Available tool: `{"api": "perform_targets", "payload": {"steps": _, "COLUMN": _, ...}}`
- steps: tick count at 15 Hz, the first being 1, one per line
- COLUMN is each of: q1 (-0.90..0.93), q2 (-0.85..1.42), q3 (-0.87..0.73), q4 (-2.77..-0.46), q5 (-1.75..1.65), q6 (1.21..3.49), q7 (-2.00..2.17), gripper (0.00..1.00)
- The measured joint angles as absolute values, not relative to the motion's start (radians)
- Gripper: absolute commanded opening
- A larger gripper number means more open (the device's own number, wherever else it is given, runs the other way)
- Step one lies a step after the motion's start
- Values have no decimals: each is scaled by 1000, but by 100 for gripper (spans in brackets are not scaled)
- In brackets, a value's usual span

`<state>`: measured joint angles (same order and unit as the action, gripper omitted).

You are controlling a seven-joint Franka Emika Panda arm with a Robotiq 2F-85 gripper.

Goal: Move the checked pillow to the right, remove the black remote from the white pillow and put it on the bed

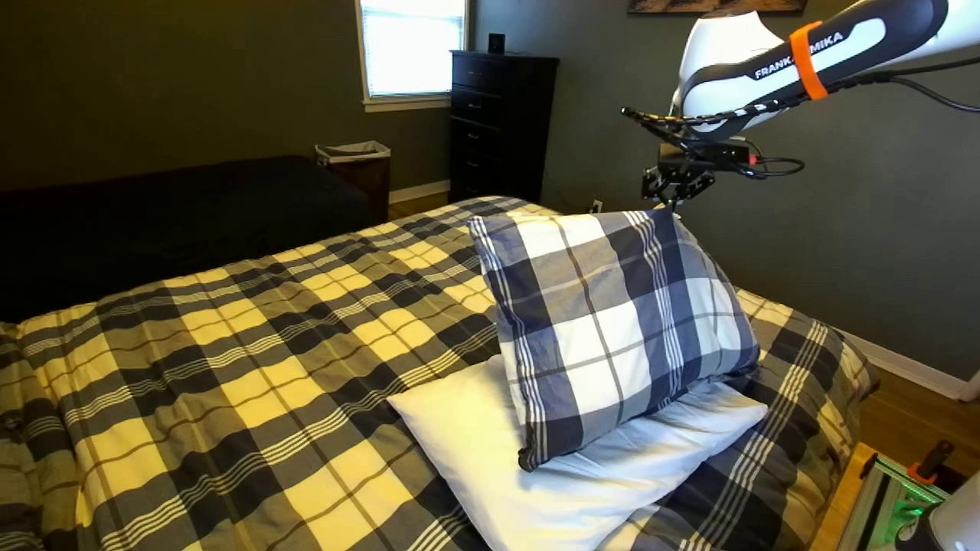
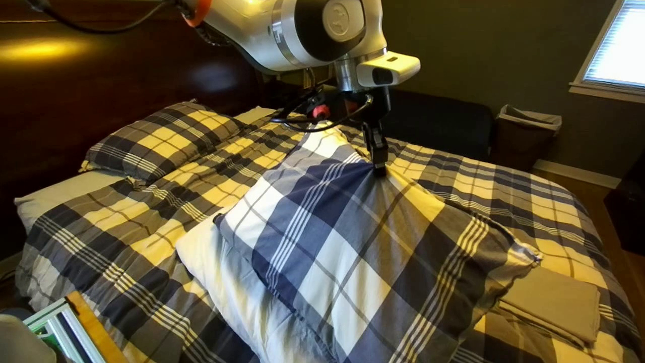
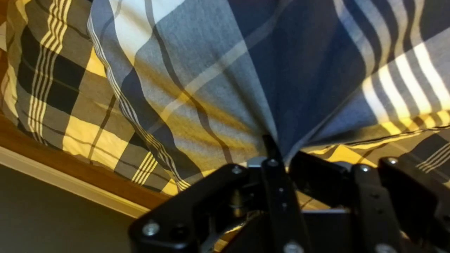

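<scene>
The checked pillow is tilted up, with its lower part on the white pillow. It also shows in an exterior view and in the wrist view. My gripper is shut on the cloth at the pillow's upper edge. In an exterior view the fingertips pull the fabric into a peak, and in the wrist view the fingers pinch a fold. The white pillow lies flat, partly covered, on the bed with its yellow, black and white plaid comforter. The black remote is hidden or out of view.
A folded beige cloth lies on the bed beside the checked pillow. Another plaid pillow lies by the dark headboard. A metal frame with a wooden edge stands beside the bed. A hamper and dark dresser stand beyond.
</scene>
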<state>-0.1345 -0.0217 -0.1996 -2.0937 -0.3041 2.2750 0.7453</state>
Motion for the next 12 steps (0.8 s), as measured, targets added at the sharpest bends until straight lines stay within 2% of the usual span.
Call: {"api": "perform_targets", "payload": {"steps": 12, "q1": -272, "q2": -118, "q3": -232, "q4": -2089, "q5": -361, "q6": 2534, "q7": 549, "gripper": 1}}
